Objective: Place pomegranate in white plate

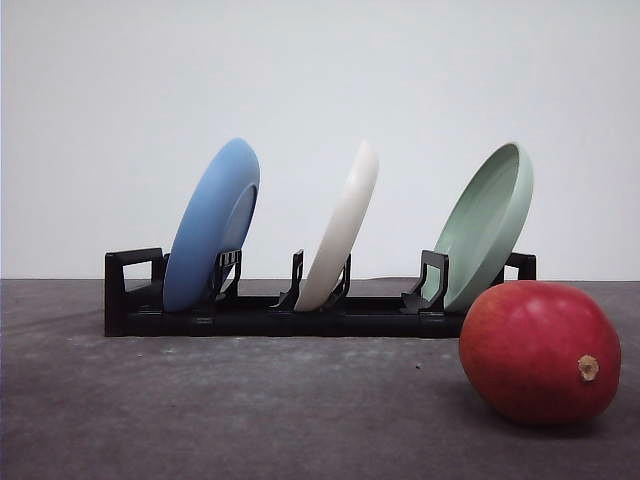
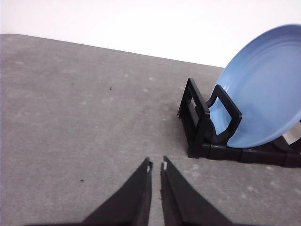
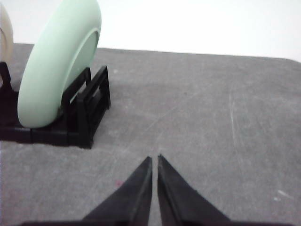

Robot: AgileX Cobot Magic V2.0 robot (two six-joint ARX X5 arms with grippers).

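A glossy red pomegranate [image 1: 540,350] with a tan stem nub lies on the grey table at the front right. The white plate [image 1: 342,230] stands on edge in the middle slot of a black dish rack [image 1: 250,315], and a sliver of the white plate [image 3: 4,33] shows in the right wrist view. My left gripper [image 2: 156,165] is shut with nothing in it, above bare table near the rack's blue-plate end. My right gripper [image 3: 154,158] is also shut and empty, over bare table beside the rack's green-plate end.
A blue plate [image 1: 212,225] leans in the rack's left slot and a pale green plate [image 1: 487,222] in its right slot. The blue plate [image 2: 263,89] and rack end [image 2: 202,122] show in the left wrist view, the green plate [image 3: 56,61] in the right wrist view.
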